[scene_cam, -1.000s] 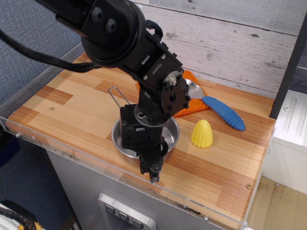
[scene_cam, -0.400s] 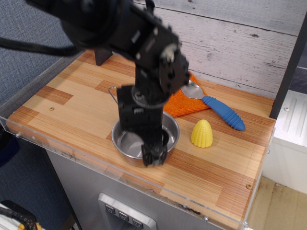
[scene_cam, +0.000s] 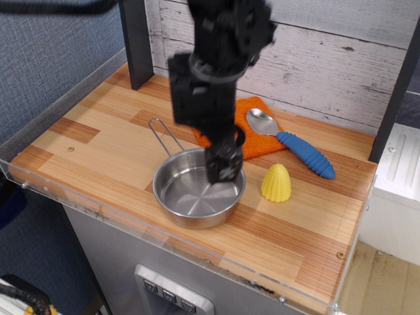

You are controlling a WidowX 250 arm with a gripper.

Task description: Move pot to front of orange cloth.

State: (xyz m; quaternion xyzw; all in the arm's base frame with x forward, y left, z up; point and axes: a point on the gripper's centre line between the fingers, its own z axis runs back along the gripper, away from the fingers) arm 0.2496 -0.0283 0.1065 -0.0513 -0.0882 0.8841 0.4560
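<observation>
Steel pot [scene_cam: 197, 194] sits beneath blurred jaws [scene_cam: 223, 169]; their opening is unclear.

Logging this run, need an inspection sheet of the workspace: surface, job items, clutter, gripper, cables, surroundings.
Surface: wooden tabletop with a clear plastic edge guard.
Pot: upright, empty, near the front edge, wire handle pointing back-left.
Orange cloth: flat, directly behind the pot.
Clutter: blue-handled spoon, bowl resting on the cloth's right edge; yellow corn toy, upright, right of the pot.
Gripper: above the pot's rear rim, holding nothing; blurred, jaw state unclear.
Cables: black one by the arm at the top-left, more at the bottom-left corner.
Surroundings: whitewashed plank wall behind, dark post at the back-left.
</observation>
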